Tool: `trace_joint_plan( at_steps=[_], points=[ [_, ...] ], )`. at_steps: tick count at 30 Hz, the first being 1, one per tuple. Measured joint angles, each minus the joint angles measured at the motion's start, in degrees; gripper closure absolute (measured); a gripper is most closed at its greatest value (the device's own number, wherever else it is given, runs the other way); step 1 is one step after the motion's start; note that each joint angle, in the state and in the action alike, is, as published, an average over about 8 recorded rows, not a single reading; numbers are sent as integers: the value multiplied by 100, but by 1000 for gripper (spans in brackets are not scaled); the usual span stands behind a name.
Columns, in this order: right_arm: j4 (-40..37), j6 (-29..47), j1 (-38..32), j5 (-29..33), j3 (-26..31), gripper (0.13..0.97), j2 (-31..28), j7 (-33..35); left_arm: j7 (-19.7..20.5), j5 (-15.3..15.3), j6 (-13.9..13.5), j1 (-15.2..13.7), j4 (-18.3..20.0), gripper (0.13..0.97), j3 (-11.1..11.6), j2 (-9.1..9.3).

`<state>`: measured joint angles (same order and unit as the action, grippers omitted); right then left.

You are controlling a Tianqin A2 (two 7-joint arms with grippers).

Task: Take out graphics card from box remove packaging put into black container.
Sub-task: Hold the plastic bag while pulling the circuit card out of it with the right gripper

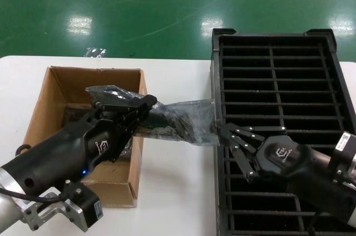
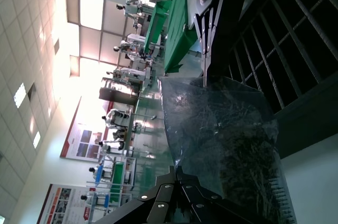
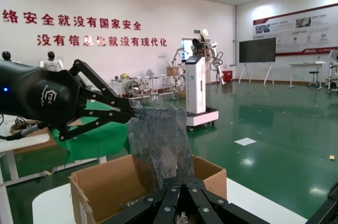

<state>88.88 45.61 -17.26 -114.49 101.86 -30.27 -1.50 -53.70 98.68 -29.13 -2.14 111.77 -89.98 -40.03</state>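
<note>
The packaging (image 1: 183, 119), a grey crinkly bag, hangs stretched in the air between the box (image 1: 50, 88) and the black container (image 1: 278, 69). A dark shape, probably the graphics card (image 2: 237, 145), shows through it, but its outline is unclear. My left gripper (image 1: 150, 103) is shut on the bag's end over the box's right wall. My right gripper (image 1: 221, 131) is shut on the other end at the container's left rim. In the left wrist view that gripper (image 2: 176, 170) pinches the bag's edge. In the right wrist view the right gripper (image 3: 183, 182) clamps the packaging (image 3: 158, 145), with the left gripper (image 3: 132, 109) at its far end.
The brown box (image 3: 105, 182) holds more dark bagged items (image 1: 72, 116) on its floor. The black container's slots (image 1: 300, 97) look unfilled. White table (image 1: 172, 191) lies between box and container. The table's far edge borders green floor (image 1: 111, 8).
</note>
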Motion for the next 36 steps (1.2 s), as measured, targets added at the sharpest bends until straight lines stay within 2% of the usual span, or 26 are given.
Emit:
trace_joint_plan(
  at_steps=[20,27,36],
  points=[
    [217,-263,263,53,-29,964,-8,-73,0,0,0,0,0,958,0,0],
    [-38,-91,24,98,149,965,73,-51,0,0,0,0,0,958,0,0],
    [-605,494,-524,98,348,965,50,67,0,0,0,0,0,958,0,0]
  ],
)
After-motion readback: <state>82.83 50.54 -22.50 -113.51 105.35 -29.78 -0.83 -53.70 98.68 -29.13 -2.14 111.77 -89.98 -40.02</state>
